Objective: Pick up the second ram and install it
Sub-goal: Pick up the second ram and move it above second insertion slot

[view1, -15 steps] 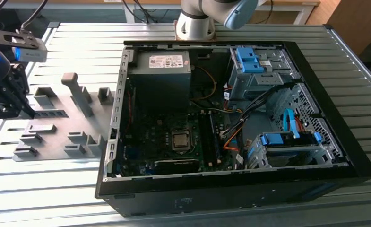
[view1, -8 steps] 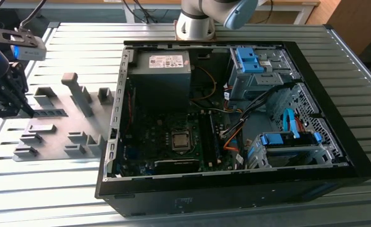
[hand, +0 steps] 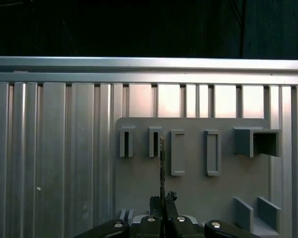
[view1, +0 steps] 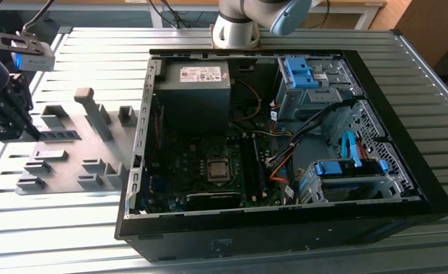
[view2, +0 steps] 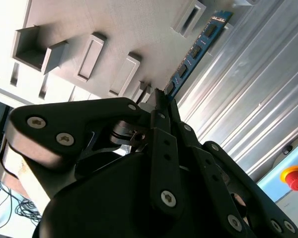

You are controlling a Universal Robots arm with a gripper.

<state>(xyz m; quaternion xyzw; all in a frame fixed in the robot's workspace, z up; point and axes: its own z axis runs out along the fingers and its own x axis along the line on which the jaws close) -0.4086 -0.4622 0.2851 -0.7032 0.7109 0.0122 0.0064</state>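
The fingers [view2: 161,124] are pinched together on the near end of the second ram [view2: 198,47], which is held in the air above the grey fixture plate [view2: 114,29]. Its long axis runs straight out ahead of them.

In the second wrist view my gripper [view2: 160,96] hides the second ram [view2: 198,47] at the end nearest it. In the exterior view I see the picture's edge cutting off part of the gripper
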